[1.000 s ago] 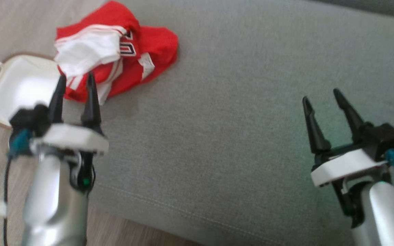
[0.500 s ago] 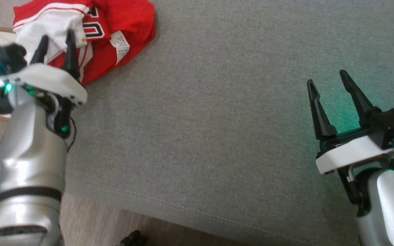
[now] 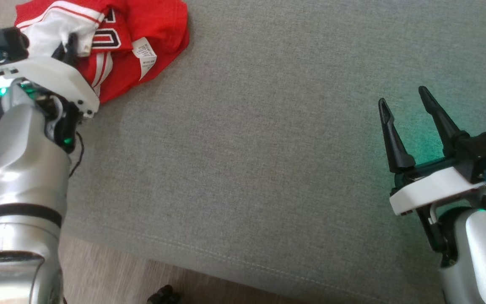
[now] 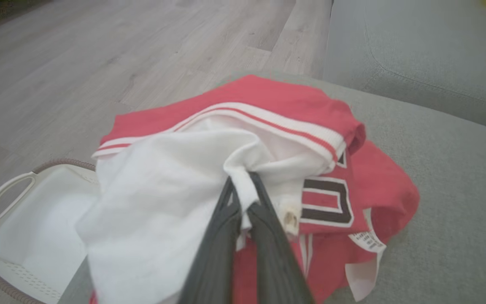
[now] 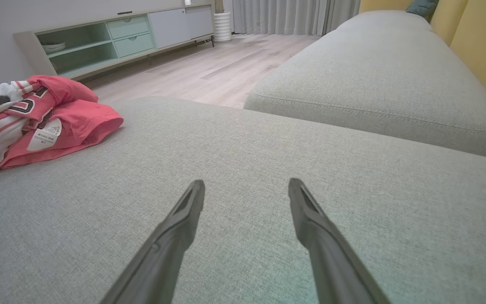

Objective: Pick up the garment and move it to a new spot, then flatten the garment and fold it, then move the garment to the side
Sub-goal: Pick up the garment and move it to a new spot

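Upper left of the head view: red and white garment (image 3: 150,25), bunched in a heap at the corner of the grey sofa cushion (image 3: 247,147), dark block lettering on one fold, white care label (image 3: 144,55) turned outward.

Centre of the left wrist view: left tool (image 4: 241,185), clamped on a white fold of the garment, both dark fingers pressed together with cloth squeezed between them. Rest of the heap slumped on the cushion around the pinched fold.

Lower right of the head view: right tool (image 3: 402,95), fingers spread wide, gripping nothing, above bare cushion and well apart from the garment.

Lower left of the left wrist view: white basket (image 4: 28,219) with a brown rim and a loop handle, on the pale wooden floor (image 4: 99,63) just beside the cushion, partly hidden behind the white cloth.

Upper left of the right wrist view: pale green sideboard (image 5: 120,33) against the wall. Upper right of that view: second grey cushion (image 5: 373,84).
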Robot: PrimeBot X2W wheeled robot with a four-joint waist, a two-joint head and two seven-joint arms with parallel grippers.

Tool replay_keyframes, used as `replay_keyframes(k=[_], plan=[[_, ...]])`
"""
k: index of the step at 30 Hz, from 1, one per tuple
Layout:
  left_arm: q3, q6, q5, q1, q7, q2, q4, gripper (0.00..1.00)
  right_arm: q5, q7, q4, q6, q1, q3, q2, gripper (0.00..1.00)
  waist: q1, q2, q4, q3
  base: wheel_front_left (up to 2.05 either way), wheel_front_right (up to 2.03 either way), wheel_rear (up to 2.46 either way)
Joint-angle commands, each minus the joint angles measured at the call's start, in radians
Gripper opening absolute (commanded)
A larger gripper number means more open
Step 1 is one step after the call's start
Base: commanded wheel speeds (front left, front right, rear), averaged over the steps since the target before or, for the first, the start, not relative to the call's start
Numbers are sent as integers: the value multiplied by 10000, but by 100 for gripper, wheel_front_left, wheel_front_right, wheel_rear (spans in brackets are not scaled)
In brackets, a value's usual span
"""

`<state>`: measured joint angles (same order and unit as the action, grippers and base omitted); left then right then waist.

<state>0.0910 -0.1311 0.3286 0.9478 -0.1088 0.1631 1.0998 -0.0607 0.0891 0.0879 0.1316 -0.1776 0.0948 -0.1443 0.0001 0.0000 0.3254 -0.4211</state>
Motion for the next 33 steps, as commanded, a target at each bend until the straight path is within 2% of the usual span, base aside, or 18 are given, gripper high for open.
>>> replay_keyframes(k=[1,8,14,21,28,33], plan=[[-79,5,78,423,-310,761,-244,0,-42,-14,391,-9,-147,240,-37,100,-1,0,-18,49,0,0,0],[-52,21,172,954,-1235,1203,-853,0,-111,-110,287,-9,-83,200,100,100,-1,0,-72,396,0,0,0],[10,213,-87,1040,-1461,1480,-2052,0,-206,-296,127,-9,-27,143,230,100,-1,0,-227,885,0,0,0],[322,499,-398,116,-1479,1385,-4688,0,-338,-621,-83,-9,112,19,486,100,-1,0,-694,1737,0,0,0],[1198,766,-719,-1897,-370,1048,-7986,0,-478,-876,-126,-9,396,-163,733,100,-1,0,-1463,2342,0,0,0],[1931,849,-875,-3037,623,860,-9868,0,-585,-929,-66,-9,482,-48,841,100,-1,0,-2305,2379,0,0,0]])
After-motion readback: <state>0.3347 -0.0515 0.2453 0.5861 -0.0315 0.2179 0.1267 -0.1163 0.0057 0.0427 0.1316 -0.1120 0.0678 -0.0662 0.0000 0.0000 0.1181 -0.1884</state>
